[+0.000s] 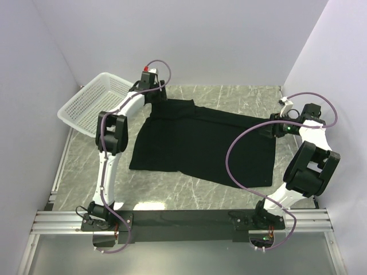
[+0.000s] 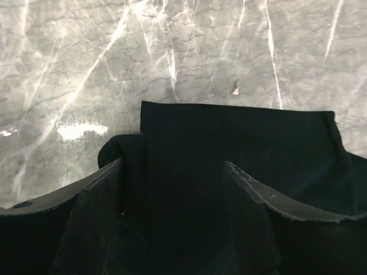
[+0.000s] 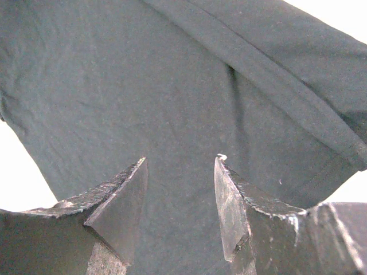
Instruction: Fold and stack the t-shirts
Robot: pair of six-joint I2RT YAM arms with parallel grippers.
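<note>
Lying spread on the marble table, black t-shirt is covering most of the middle, one layer, mostly flat. Its far-left corner is narrowing toward the back wall; the near edge is running diagonally, lower on the right side.

Left gripper is sitting right at that far-left corner of the shirt. Wrist view: both fingers are standing wide apart, with black cloth lying in the gap and beyond it. A straight folded edge of cloth is running across just ahead of the tips, bare marble past that. Nothing is looking pinched. Reading it as wide open over the fabric.

Right gripper is hovering at the right edge of the shirt, near the far end of that side. Its wrist view is showing the fingers parted at a medium gap, with cloth filling the frame behind them and a hemmed band crossing the upper right. Tips aren't closing on any fold, so it's open and not holding.

White mesh basket is sitting tilted at the far-left corner, just beside the left arm, clear of the shirt.
</note>
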